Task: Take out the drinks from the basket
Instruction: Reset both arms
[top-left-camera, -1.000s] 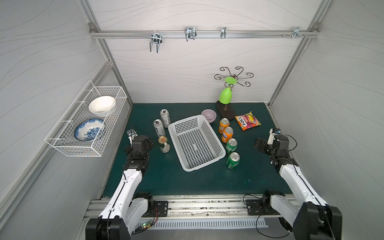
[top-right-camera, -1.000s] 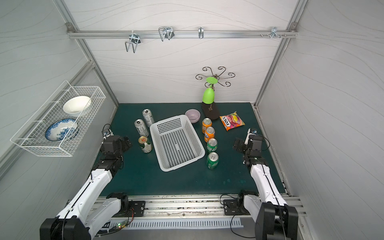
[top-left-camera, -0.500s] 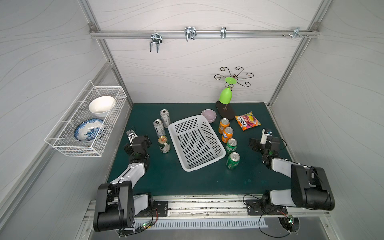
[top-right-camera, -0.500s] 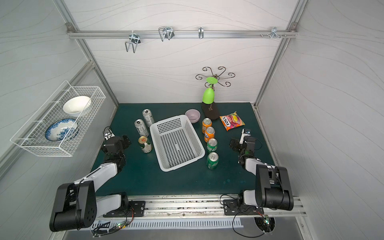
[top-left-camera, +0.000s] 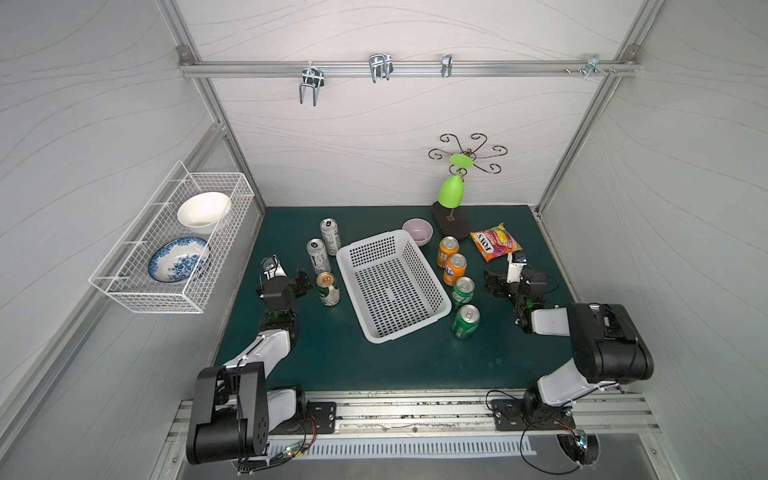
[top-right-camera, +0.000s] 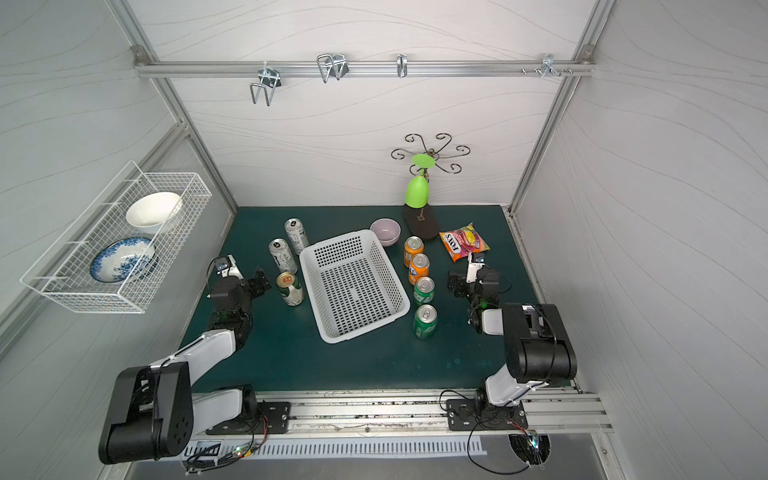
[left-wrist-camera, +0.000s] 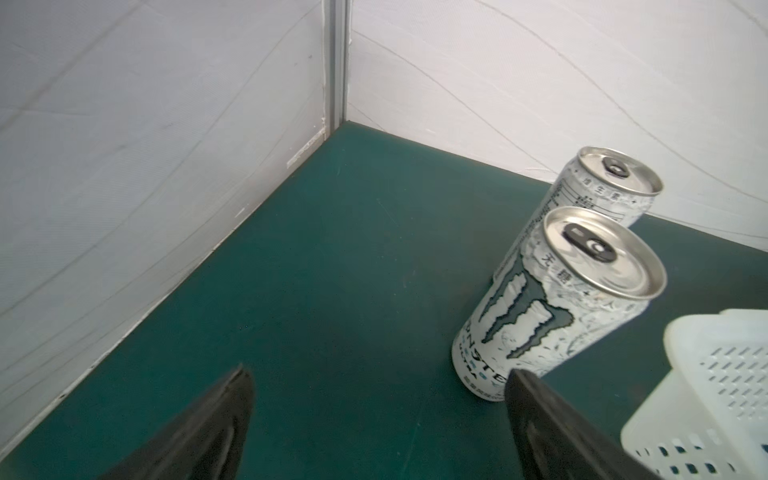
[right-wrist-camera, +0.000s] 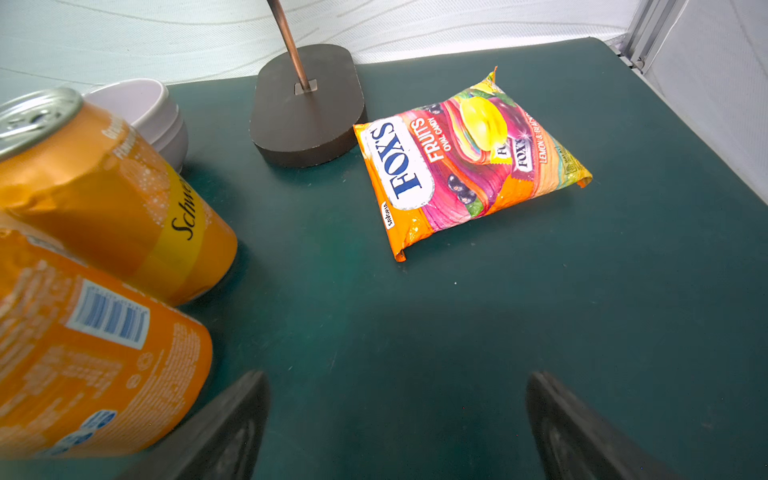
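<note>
Basket (top-left-camera: 390, 286) sat empty in the middle of the green table (top-left-camera: 374, 361), with every drink already out and standing around it. On its left, the two slim silver-white Monster cans (left-wrist-camera: 552, 299) stood upright, one just behind the other. The cream-and-green can (top-left-camera: 328, 289) stood nearer the front, close beside the basket wall. On its right ran a row toward the front: two orange cans (top-left-camera: 448, 251), then two green cans (top-left-camera: 462, 292), all upright. Left gripper (left-wrist-camera: 378, 374) hung low just beside the cream-and-green can, jaws spread wide with nothing between them. Right gripper (right-wrist-camera: 397, 376) sat near the green cans but apart from them, jaws just as wide and gripping nothing. Its wrist camera looked past the orange cans at the Fox's candy bag (right-wrist-camera: 469, 162) and the dark stand base (right-wrist-camera: 305, 108).
</note>
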